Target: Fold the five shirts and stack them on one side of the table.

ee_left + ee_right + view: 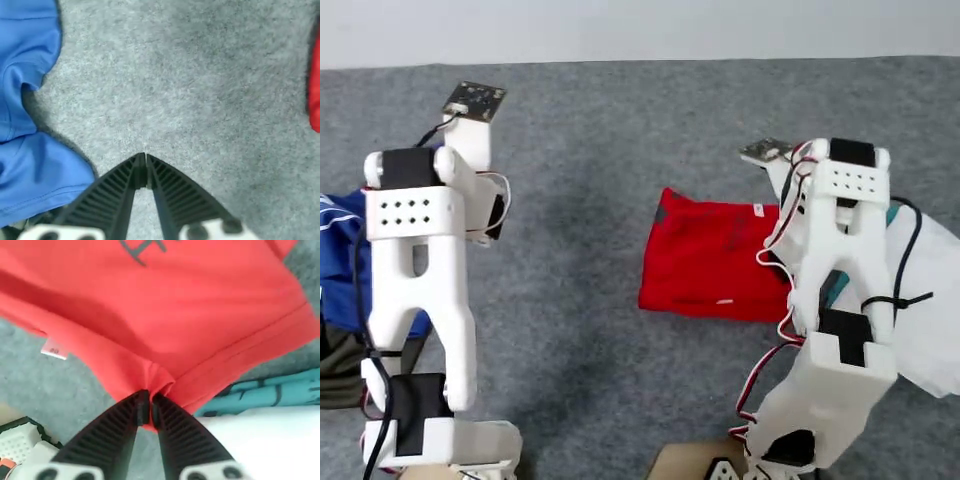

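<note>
The right gripper has its fingers pressed together, pinching a bunched edge of the red shirt. That shirt lies folded on the grey table, just beside a teal shirt and a white shirt. The left gripper has its fingers closed tip to tip with nothing between them, above the grey surface and near a blue shirt.

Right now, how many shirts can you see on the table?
5, if the dark garment counts. Blue shirt at the left edge, dark garment beside it, red shirt mid-table, teal shirt and white shirt at the right, partly under an arm.
</note>
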`<state>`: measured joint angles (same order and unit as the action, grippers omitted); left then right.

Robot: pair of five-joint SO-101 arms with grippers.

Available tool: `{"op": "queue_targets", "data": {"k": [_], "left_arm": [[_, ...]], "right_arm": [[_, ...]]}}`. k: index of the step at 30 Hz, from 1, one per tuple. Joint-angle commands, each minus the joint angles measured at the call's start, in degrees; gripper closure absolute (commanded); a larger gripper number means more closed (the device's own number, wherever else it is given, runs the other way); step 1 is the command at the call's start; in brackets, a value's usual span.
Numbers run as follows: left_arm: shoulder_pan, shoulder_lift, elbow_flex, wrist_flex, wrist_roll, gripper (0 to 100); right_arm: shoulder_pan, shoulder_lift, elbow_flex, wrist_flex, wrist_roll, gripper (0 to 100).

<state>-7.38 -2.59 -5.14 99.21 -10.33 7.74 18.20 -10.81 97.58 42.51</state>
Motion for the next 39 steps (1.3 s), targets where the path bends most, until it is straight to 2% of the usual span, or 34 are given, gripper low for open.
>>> {"op": "queue_targets", "data": {"k": [1, 7, 14, 19, 23, 26, 31, 34, 39], "left_arm": [[1.23, -2.46, -0.31, 0.26, -0.35, 99], [0.88, -2.37, -0.31, 0.26, -0.35, 99], [1.05, -2.37, -0.31, 0.26, -0.35, 99], [0.88, -2.46, -0.31, -0.70, -0.44, 99], [-0.62, -2.73, -0.57, -1.32, -0.26, 99], [-2.73, -2.73, -0.57, -1.32, -0.26, 99], [-7.30, -2.73, -0.57, -1.32, -0.35, 99], [-9.23, -2.64, -0.57, -1.32, -0.35, 99], [-11.25, -2.46, -0.57, -1.32, -0.44, 99]], "right_arm": [[0.84, -3.65, 0.09, -1.71, 0.53, 94.9], [2.51, -4.18, 1.32, 2.59, -2.46, 81.1], [4.35, -7.96, 2.46, 5.14, -2.37, 80.8], [-4.70, -9.89, 2.46, 4.79, -2.90, 81.3], [-14.55, -9.63, 2.46, 2.42, -7.74, 89.1], [-19.47, -9.54, 2.46, -3.65, -10.81, 94.6], [-22.55, -7.60, 3.25, -16.40, -11.96, 98.1], [-26.07, -3.38, 3.08, -16.57, -11.96, 98.3], [-34.07, 0.22, 2.99, -11.12, -12.13, 98.4]]}}
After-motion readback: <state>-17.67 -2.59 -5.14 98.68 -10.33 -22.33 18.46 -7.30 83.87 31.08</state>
